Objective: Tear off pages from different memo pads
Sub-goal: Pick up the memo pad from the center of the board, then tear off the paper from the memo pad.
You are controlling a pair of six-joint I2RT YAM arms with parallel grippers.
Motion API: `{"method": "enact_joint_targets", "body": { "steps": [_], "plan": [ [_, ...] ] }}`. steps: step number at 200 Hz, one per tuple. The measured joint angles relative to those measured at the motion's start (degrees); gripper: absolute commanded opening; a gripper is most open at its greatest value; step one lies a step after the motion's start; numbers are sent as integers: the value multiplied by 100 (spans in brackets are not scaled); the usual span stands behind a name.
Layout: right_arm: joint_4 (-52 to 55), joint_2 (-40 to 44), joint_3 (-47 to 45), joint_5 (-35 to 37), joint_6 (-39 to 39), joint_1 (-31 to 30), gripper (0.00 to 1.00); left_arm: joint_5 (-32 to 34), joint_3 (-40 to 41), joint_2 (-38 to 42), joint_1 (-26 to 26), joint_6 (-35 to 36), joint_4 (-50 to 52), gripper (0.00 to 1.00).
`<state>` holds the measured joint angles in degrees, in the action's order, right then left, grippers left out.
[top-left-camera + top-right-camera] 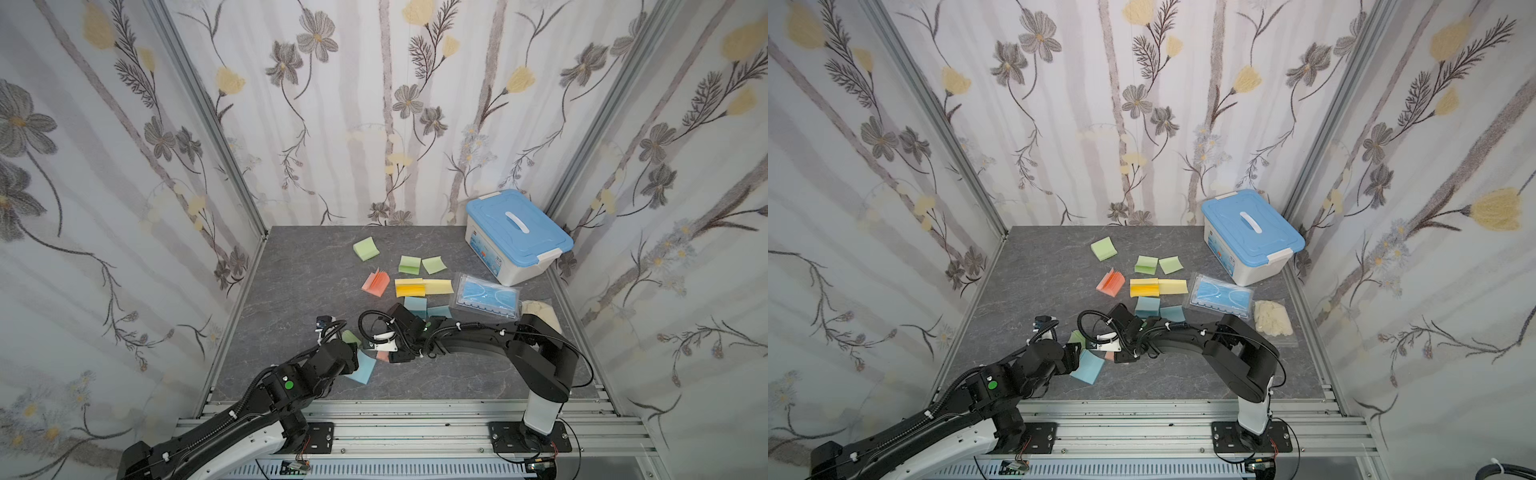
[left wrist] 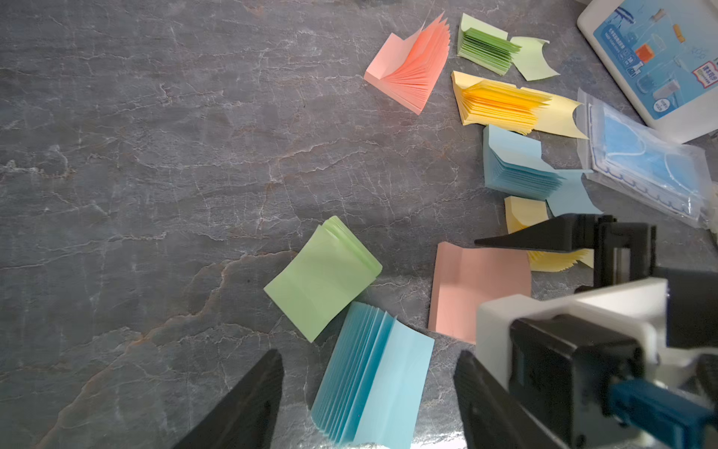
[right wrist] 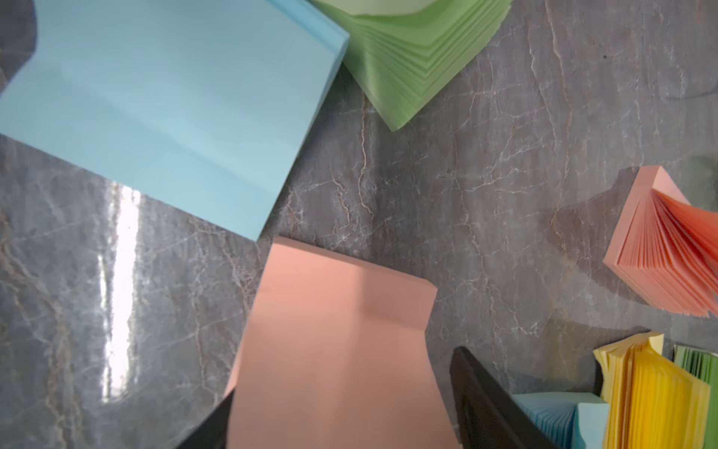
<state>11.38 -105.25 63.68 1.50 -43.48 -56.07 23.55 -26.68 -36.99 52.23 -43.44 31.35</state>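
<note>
Pink memo pad [image 3: 342, 311] lies between fingers of right hand [image 3: 345, 371].

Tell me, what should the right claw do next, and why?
Probably close the right gripper on the edge of the salmon pink pad, which lies between its fingers, top leaf not yet lifted. The left gripper hangs open astride the light blue pad.

You have the box [image 1: 515, 245] in the far right corner of the surface [image 1: 291, 291], the mask packet [image 1: 488, 297] just before it. Memo pads [image 1: 409, 287] cluster left of the packet, mid-surface. Three more lie nearer you, at the left claw [image 2: 368, 353] and right claw [image 3: 345, 371].
</note>
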Motion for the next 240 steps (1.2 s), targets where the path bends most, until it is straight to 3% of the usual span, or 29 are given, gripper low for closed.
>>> {"method": "enact_joint_targets", "body": {
  "steps": [18, 60, 78, 108, 145, 166, 211, 240],
  "plan": [
    [-39, -61, 61, -4, -367, 0, 68, 2, 57, 197, -28, -15, 94, 73],
    [-50, -168, 212, -127, -999, 0, 45, -2, 153, 455, -81, -44, 249, 73],
    [39, -166, 289, -282, -1172, 4, 32, -2, 195, 555, -103, -46, 323, 73],
    [380, -157, 463, -470, -1318, 7, 0, -4, 269, 686, -140, -48, 356, 73],
    [708, 184, 496, -734, -1296, 175, 0, -87, 326, 754, -166, -20, 326, 73],
    [741, 522, 494, -916, -1121, 286, 0, -240, 361, 719, -166, 103, 151, 79],
    [748, 1298, 382, -1370, -553, 483, 0, -1099, 358, 378, -170, 544, -868, 93],
    [793, 1770, 254, -1617, -190, 511, 0, -1624, 297, 181, -170, 778, -1521, 97]
  ]
}}
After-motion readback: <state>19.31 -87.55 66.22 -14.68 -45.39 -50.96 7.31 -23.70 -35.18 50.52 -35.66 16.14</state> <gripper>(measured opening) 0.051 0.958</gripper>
